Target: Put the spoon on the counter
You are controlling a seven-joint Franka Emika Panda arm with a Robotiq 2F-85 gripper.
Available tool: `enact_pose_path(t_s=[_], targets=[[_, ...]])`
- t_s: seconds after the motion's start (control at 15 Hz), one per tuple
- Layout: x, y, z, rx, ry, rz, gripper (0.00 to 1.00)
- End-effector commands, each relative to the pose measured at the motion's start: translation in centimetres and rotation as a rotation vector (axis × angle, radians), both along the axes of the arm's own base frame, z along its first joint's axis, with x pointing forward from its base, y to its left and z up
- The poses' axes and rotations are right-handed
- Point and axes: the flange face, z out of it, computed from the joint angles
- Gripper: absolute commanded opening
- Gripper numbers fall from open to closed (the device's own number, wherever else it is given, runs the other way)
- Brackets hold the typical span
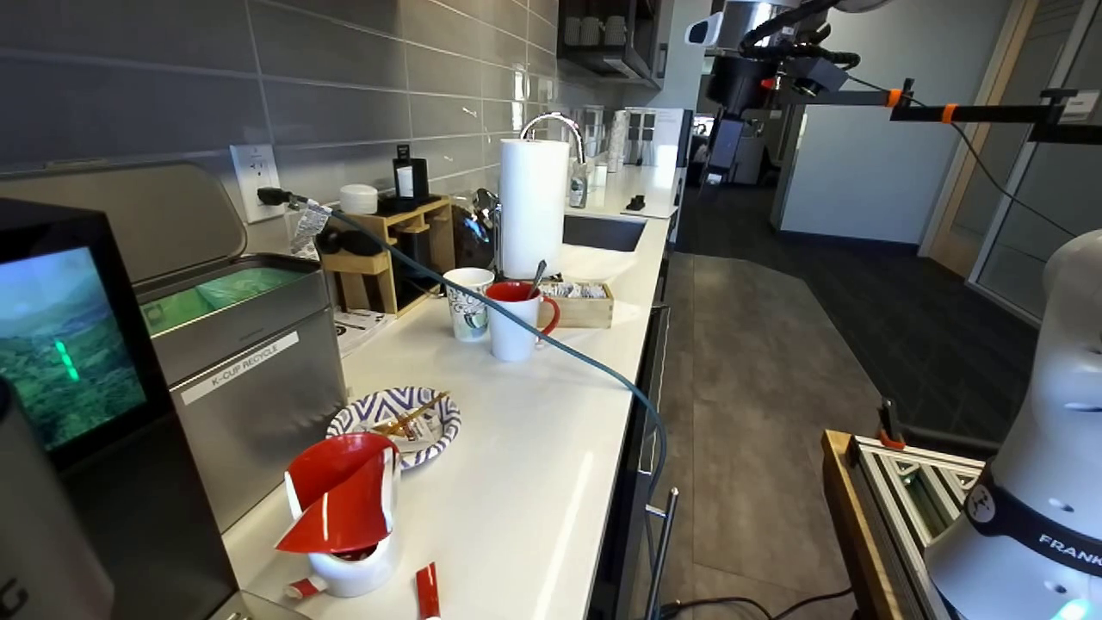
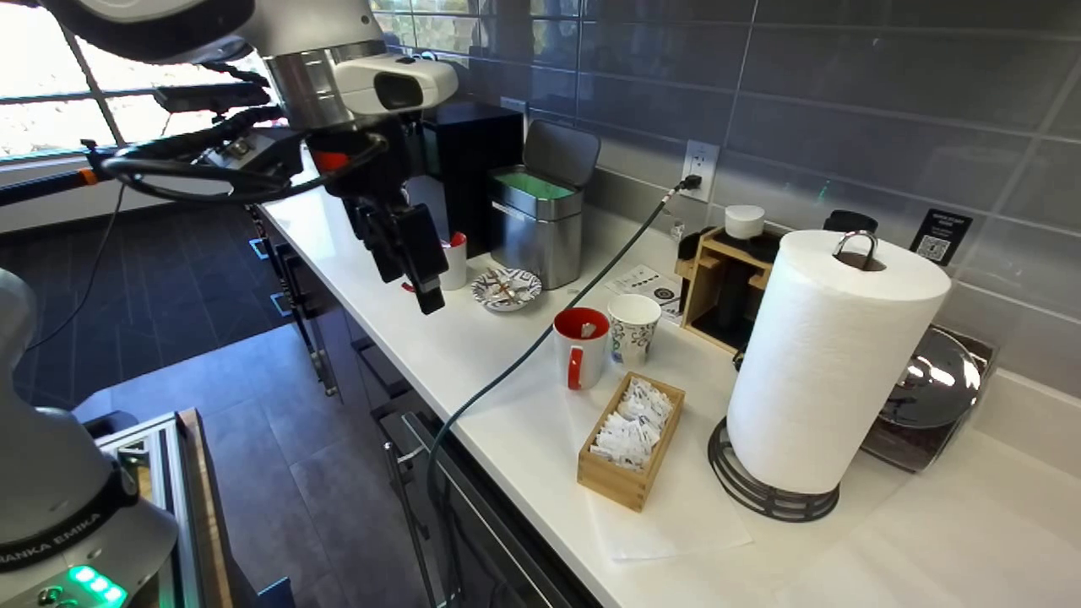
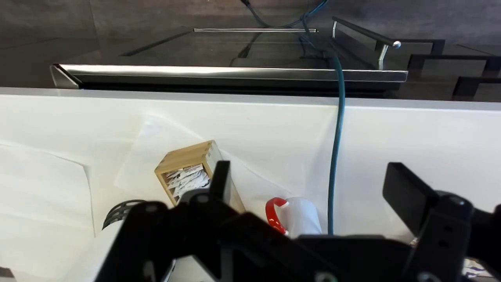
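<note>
In an exterior view I note the spoon [image 1: 538, 276], slim, dark grey, tilted in the red-lined mug [image 1: 512, 337], lower part hidden, back from the worktop [image 1: 525, 448] front edge; right and higher, my claw [image 3: 308, 172], fingers wide apart in the wrist view.

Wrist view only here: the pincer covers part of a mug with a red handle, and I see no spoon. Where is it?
Observer: In an exterior view, the spoon leans inside that mug, one end sticking up above the rim.
Operator: Good. Anything close to the mug that I'd miss from here?
Observer: Yes, in both exterior views a patterned paper cup stands on the counter close beside it, toward the tiled wall. Whether they touch, I can't tell.
</note>
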Motion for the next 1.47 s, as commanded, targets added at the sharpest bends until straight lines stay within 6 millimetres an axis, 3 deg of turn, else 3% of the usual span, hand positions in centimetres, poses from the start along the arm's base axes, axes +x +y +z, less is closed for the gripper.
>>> enact_pose_path(t_s=[0.0,0.13,0.4,0.67,0.8,1.0,1.4], targets=[[0.0,0.0,0.1,0.001,0.001,0.000,1.00],[0.0,0.0,0.1,0.001,0.001,0.000,1.00],[2.3,2.4,-3.0,0.042,0.012,-0.283,1.00],[6.3,6.3,-5.6,0.131,-0.010,-0.459,1.00],[9.0,6.9,-6.6,0.151,-0.054,-0.497,1.00],[12.4,5.8,-7.9,0.147,-0.096,-0.500,1.00],[18.3,1.0,-10.4,0.194,-0.067,-0.430,1.00]])
